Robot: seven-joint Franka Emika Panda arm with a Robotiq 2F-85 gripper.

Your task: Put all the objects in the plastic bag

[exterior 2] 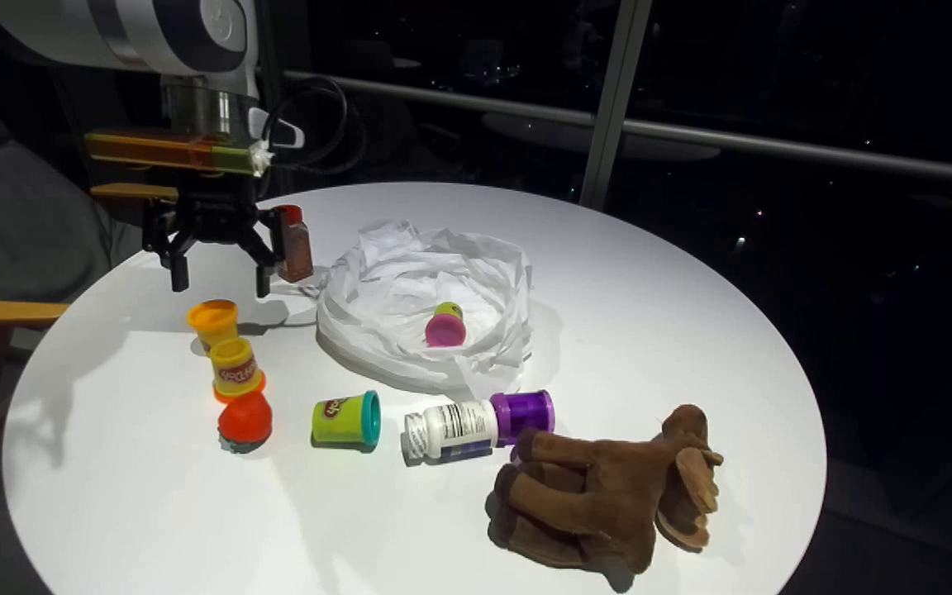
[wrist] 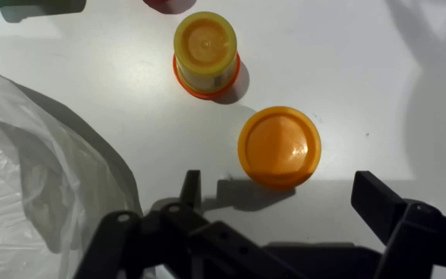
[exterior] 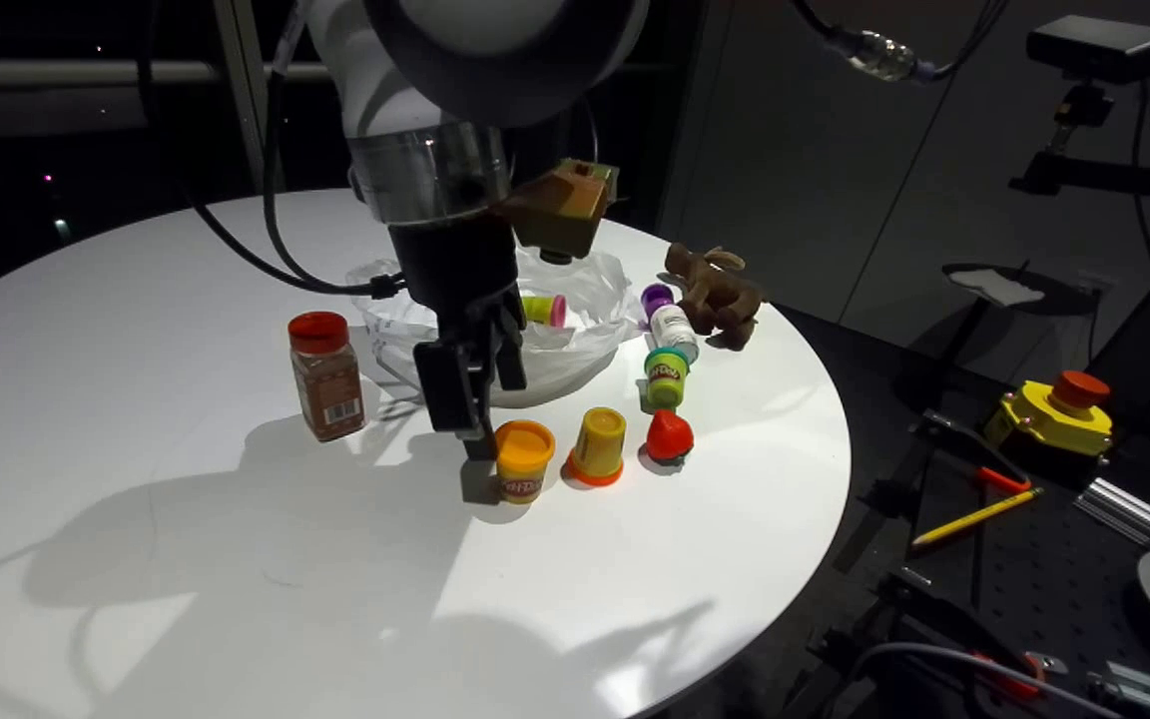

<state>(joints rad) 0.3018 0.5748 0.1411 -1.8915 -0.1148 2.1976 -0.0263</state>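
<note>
1. A plastic bag [exterior 2: 377,354] sits spread open on a round white table [exterior 2: 649,347], a pink-lidded tub [exterior 2: 446,326] lying inside it.
2. Beside the bag, my gripper [exterior 2: 221,283] hangs near an upright orange-lidded tub [wrist: 279,148], its fingers [wrist: 378,205] spread wide apart.
3. Past that tub come an upside-down yellow tub [wrist: 205,42] and a red piece [exterior 2: 245,417]; a green tub [exterior 2: 340,419] lies on its side.
4. Farther along, a white bottle [exterior 2: 464,423] and a purple container [exterior 2: 524,416] lie end to end, just beside a plush toy [exterior 2: 600,496].
5. In an exterior view my gripper blocks part of the bag; a red-lidded jar [exterior: 325,387] stands upright nearby.
6. The bag is thin, whitish, wrinkled film, bowl-shaped; the tubs are smooth plastic cylinders, the toy brown fabric, the jar clear, flat-sided, with brown contents.
7. Off the table: a yellow box [exterior: 1049,417] topped by a red button [exterior: 1080,390], and a pencil [exterior: 978,517].
</note>
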